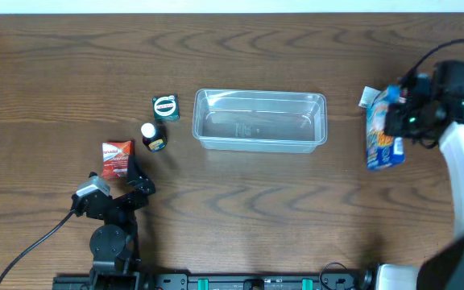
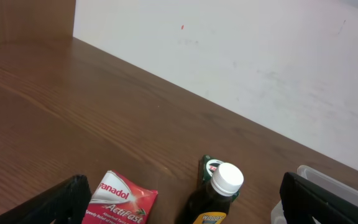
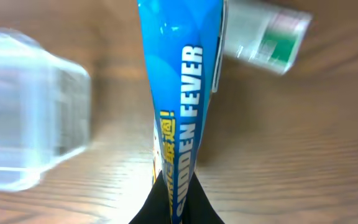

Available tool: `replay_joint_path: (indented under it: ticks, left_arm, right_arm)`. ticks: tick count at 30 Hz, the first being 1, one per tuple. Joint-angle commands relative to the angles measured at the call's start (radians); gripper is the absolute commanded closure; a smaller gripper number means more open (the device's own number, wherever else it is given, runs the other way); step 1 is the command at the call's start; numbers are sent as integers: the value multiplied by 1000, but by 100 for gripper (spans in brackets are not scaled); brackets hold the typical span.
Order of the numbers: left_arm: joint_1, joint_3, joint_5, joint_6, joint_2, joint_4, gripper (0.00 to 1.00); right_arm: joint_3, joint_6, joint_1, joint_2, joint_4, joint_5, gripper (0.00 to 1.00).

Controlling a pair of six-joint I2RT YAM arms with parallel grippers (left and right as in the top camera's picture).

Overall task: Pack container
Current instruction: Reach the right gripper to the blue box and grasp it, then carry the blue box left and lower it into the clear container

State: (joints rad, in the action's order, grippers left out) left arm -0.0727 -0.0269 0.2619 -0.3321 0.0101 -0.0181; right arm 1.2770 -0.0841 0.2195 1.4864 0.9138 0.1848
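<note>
Two end effectors show, and they stand very differently. Your left end effector (image 1: 139, 179) is raised over the front left of the brown wood-grain worktop (image 1: 248, 217), its fingers spread wide and gripping no object. Just beside it lies the flat red Panadol carton (image 1: 116, 159). A little farther back stands the small dark bottle with a white cap (image 1: 152, 135), upright, and just behind that is the small green box with a round white logo (image 1: 165, 107). In the left wrist view the carton and bottle sit ahead, between the two open fingers. Your right end effector (image 3: 174, 208) is closed narrowly on the blue foil pouch printed "SUDDEN FEVER" (image 3: 179, 93), pinching one end of it at the right side of the worktop. You cannot tell whether the pouch's other end touches the wood. A small white packet with green print (image 1: 367, 98) lies just beside the pouch, on its far left. The clear rectangular plastic container (image 1: 260, 148) rests on the middle of the worktop with its long sides running left to right. It sits near the green box on its left and well apart from the pouch on its right.
</note>
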Motion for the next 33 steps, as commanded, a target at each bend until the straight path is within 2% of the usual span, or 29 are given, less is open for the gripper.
replay_joint_path:
  ticks: [1, 5, 8, 13, 23, 27, 33]
  left_arm:
    - [4, 23, 9, 18, -6, -30, 2]
    - [4, 23, 9, 18, -6, -30, 2]
    - [4, 23, 9, 18, -6, -30, 2]
    - [4, 23, 9, 18, -6, -30, 2]
    - [4, 23, 9, 18, -6, -30, 2]
    - [4, 23, 9, 18, -6, -30, 2]
    - [4, 23, 9, 18, -6, -30, 2]
  right_arm:
    - [86, 0, -26, -122, 18, 40, 99]
    - [103, -130, -103, -237, -22, 170, 99]
    - [103, -211, -195, -289, -56, 164, 99]
    - [102, -355, -386, -299, -84, 45, 99]
    - [101, -882, -666, -140, -89, -186, 99]
    - [101, -969, -723, -53, -135, -275, 99]
    - [101, -972, -761, 66, -210, -362, 99]
